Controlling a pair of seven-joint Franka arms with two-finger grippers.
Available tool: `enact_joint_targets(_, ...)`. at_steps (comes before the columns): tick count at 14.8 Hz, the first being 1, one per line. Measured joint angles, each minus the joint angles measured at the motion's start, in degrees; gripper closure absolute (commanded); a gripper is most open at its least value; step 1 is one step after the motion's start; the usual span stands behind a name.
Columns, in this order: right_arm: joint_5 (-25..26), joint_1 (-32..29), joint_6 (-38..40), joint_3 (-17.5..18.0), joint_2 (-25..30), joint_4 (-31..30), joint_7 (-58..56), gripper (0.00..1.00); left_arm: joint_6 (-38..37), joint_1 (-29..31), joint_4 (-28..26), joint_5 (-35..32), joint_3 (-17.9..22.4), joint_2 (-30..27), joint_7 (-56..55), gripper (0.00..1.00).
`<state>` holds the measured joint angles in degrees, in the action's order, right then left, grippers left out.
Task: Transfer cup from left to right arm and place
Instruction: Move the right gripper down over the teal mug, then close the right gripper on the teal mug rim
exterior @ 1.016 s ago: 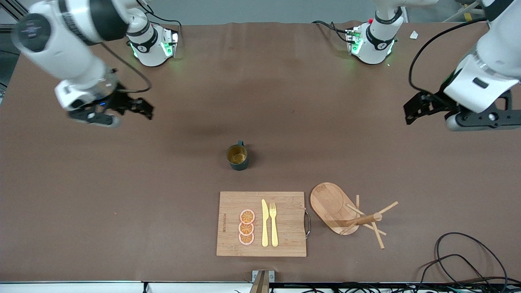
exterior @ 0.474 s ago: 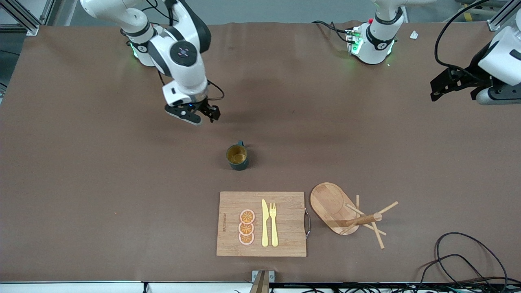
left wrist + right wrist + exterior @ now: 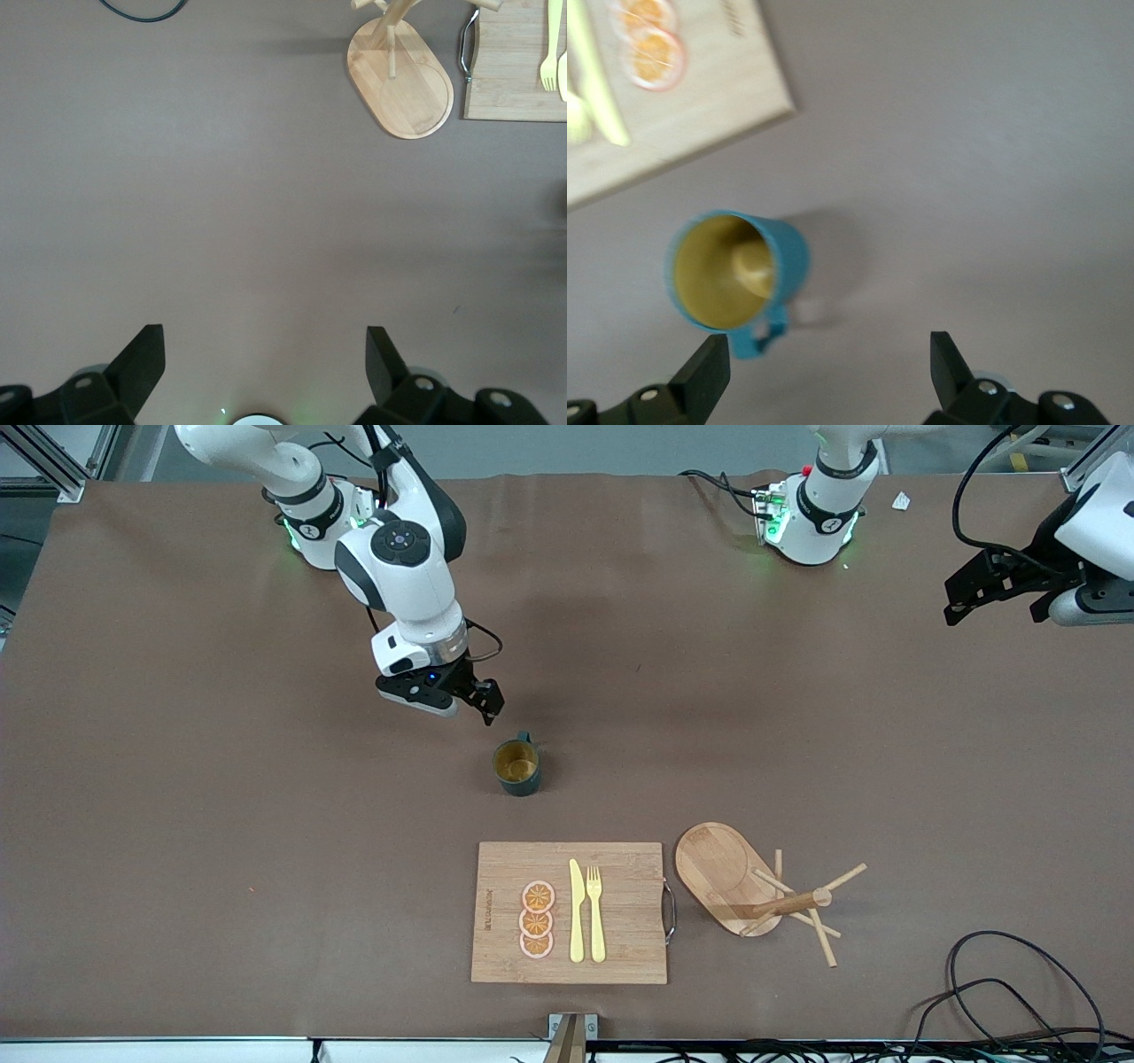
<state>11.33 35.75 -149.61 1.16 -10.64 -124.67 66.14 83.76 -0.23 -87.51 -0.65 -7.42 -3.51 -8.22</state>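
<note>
— Where's the cup (image 3: 516, 766)?
— Upright mid-tabletop, handle toward the robots' edge, gold inside showing. It sits farther from the front camera than the bamboo cutting board (image 3: 620, 872), which lies near the camera-side edge.
— And the right gripper (image 3: 478, 701)?
— Hanging just beside the cup on the robots' side, fingers (image 3: 702, 375) spread wide, holding nothing.
— The left gripper (image 3: 974, 589)?
— It waits over the left arm's end of the tabletop, fingers (image 3: 142, 361) wide apart and empty.
— On the board?
— Three orange slices (image 3: 537, 919), a yellow knife (image 3: 577, 911), a yellow fork (image 3: 595, 912). A wooden mug tree (image 3: 753, 890) stands beside it.
</note>
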Motion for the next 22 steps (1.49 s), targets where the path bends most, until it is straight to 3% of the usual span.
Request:
enact_joint_targets(7, 3.5, 0.2, -3.9, 0.0, -12.6, 8.7, -0.2, 0.02, 0.2, 0.4, -0.1, 0.0, 0.3, 0.0, 0.0, 0.00)
enact_joint_targets(14, 3.6, 0.1, -3.7, -0.2, -16.6, 12.9, -0.7, 0.15, 0.4, 0.8, -0.2, 0.0, 1.4, 0.1, 0.0, 0.00)
enact_joint_targets(19, 3.7, 0.1, -1.9, -0.2, -18.3, 13.0, -4.1, 0.37, 0.4, 0.9, -0.1, 0.0, 1.8, 0.6, 0.0, 0.00)
enact_joint_targets(22, 3.7, 0.0, -1.6, -0.3, -18.6, 13.1, -4.9, 0.61, 0.4, 1.0, -0.1, 0.0, 2.1, 0.9, 0.0, 0.00)
